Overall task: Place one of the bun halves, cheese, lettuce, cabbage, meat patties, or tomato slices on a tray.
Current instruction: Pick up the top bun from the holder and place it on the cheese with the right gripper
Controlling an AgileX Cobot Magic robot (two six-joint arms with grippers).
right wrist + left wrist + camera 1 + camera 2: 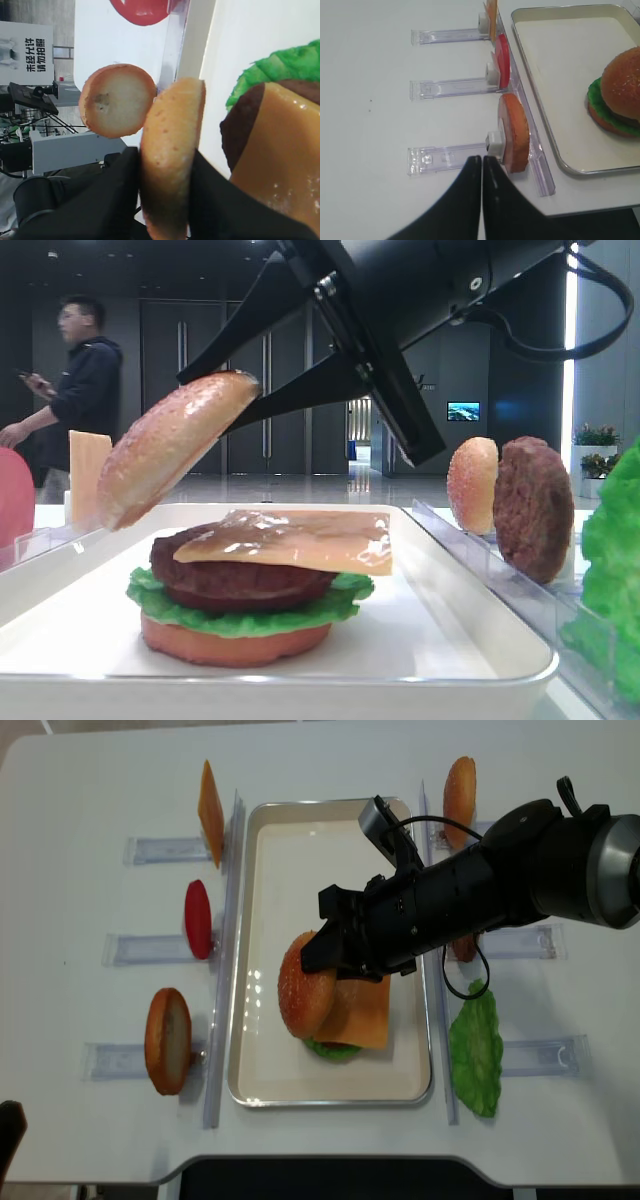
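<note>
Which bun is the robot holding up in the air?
The bun half tilted above the burger on the tray, pinched in the right gripper. The other two buns stand in clear racks.

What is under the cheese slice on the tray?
Under the cheese slice lie a meat patty, then lettuce, then a reddish bottom layer on the tray. Nothing further shows.

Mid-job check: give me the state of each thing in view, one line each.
right gripper: shut on held bun half
held bun half: tilted, above the stack
cheese: atop the patty
patty: on lettuce
lettuce: on a round base
tray: holds the stack
left gripper: shut, holding nothing
</note>
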